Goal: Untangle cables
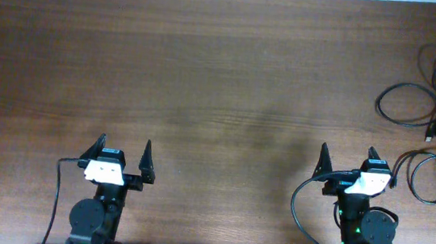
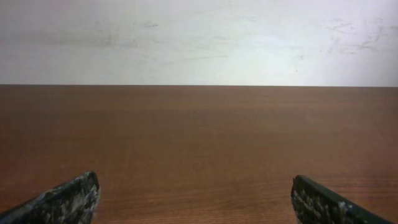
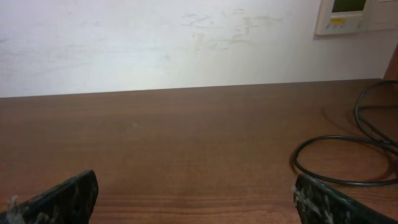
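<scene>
Brown wooden table (image 1: 207, 72) carries the left gripper (image 1: 125, 141) at its near-left side, fingers spread wide and holding nothing (its wrist view shows only wood and a pale wall (image 2: 199, 37)). Further right, also near, the right gripper (image 1: 347, 149) is likewise released, with nothing between its fingers. At the right edge the cables (image 1: 404, 123) lie in loose black loops, one loop just beside the right gripper, the others farther back.
</scene>
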